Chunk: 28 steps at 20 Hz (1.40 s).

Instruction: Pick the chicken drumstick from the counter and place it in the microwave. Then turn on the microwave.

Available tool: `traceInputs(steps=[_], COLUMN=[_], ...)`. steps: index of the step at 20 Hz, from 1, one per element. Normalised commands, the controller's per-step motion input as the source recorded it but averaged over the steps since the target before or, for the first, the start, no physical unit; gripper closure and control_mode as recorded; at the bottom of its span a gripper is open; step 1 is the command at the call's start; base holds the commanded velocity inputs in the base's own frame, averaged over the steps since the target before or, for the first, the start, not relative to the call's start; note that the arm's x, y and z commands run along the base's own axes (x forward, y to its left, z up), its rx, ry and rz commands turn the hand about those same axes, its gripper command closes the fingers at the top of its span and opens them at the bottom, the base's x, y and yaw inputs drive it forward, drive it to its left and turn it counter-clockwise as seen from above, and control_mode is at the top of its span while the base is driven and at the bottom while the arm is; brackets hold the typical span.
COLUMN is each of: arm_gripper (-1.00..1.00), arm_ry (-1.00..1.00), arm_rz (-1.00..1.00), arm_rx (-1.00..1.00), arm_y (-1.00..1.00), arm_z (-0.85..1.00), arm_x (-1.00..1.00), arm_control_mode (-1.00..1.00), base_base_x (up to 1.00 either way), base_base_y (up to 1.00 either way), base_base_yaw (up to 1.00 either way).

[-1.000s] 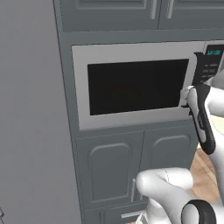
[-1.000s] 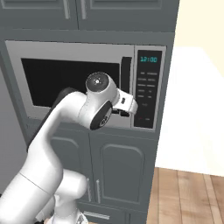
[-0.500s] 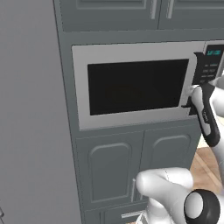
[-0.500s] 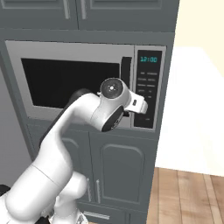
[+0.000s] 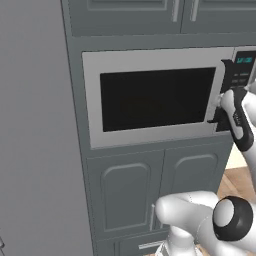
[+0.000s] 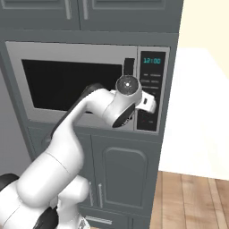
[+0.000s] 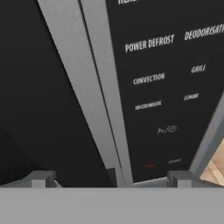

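Observation:
The microwave [image 5: 155,97] [image 6: 71,85] is built into grey cabinets, and its black window door is shut. The chicken drumstick is out of view. My gripper [image 5: 219,107] is open and holds nothing. It hovers just in front of the lower part of the black keypad [image 5: 241,75] [image 6: 152,89], right of the dark door handle [image 5: 223,82] [image 6: 129,67]. In the hand view the gripper [image 7: 111,177] has its fingertips [image 7: 40,177] wide apart. It faces the seam between the door and the keypad [image 7: 162,87], close to the printed labels. The teal display [image 6: 151,60] is lit.
Grey cabinet doors [image 5: 150,195] [image 6: 120,179] sit below the microwave, with more above. A tall grey panel [image 5: 35,130] stands to the left. A pale surface [image 6: 197,112] lies right of the cabinet column; whether it is the counter I cannot tell. Wood floor [image 6: 192,201] shows below it.
The hand has moved right and a little up, from the door handle area toward the keypad. The gripper stays open and the microwave door stays shut.

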Motion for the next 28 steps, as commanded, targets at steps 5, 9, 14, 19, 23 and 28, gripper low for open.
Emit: traceInputs(steps=[5,9,14,19,23,28], arm_gripper=[-1.0,-1.0,-1.0,-1.0,-1.0,-1.0], arm_ry=[0.0,0.0,-0.06,-0.16,-0.12,-0.05], arm_rz=[0.02,0.02,0.0,0.0,0.0,0.0], arm_rx=[0.08,0.04,0.0,0.0,0.0,0.0], arm_y=[0.0,0.12,0.5,0.42,0.01,-0.19], arm_z=[0.0,0.0,0.0,0.0,0.0,0.0], arm_x=[0.36,0.17,0.0,0.11,0.61,0.65], arm_control_mode=[-1.0,-1.0,-1.0,-1.0,-1.0,-1.0], base_base_x=[0.0,0.0,0.0,0.0,0.0,0.0], base_base_y=[0.0,0.0,0.0,0.0,0.0,0.0], base_base_yaw=[0.0,0.0,0.0,0.0,0.0,0.0])
